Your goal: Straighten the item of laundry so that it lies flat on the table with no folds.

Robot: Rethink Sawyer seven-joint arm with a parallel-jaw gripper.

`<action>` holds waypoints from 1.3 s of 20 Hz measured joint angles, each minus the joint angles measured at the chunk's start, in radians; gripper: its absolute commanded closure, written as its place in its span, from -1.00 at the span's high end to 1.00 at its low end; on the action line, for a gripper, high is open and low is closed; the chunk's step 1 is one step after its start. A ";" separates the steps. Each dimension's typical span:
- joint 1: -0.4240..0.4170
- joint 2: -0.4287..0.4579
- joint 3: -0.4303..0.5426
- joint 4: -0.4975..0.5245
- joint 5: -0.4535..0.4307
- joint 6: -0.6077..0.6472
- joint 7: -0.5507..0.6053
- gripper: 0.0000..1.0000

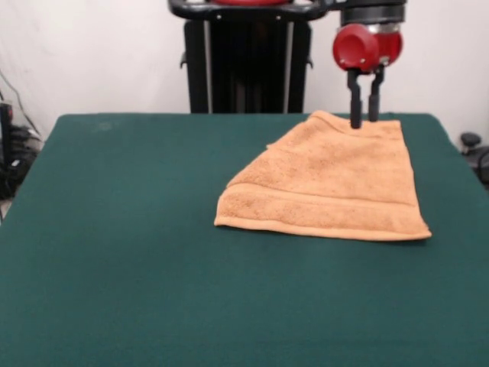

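Note:
The orange-tan towel [332,183] lies on the dark green table [122,229], right of centre toward the far side. Its left part is folded over, giving a slanted left edge, and a woven band runs along its near end. No white tag shows. My gripper [364,121] hangs from the red wrist over the towel's far edge. Its two black fingers [355,99] point straight down with a narrow gap between them, and their tips are well above the cloth. Nothing is held.
The robot's black pedestal [248,57] stands behind the table's far edge. Cables and dark gear [11,153] lie off the table's left side, and a dark object [474,149] sits off its right side.

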 measured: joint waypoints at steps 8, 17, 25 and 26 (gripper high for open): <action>-0.077 0.048 0.028 -0.004 0.003 0.000 0.000 1.00; -0.203 0.050 0.102 -0.003 0.012 -0.016 0.000 -1.00; -0.189 0.050 0.116 -0.003 0.016 -0.016 0.000 -1.00; -0.189 0.050 0.119 -0.003 0.016 -0.016 0.000 -1.00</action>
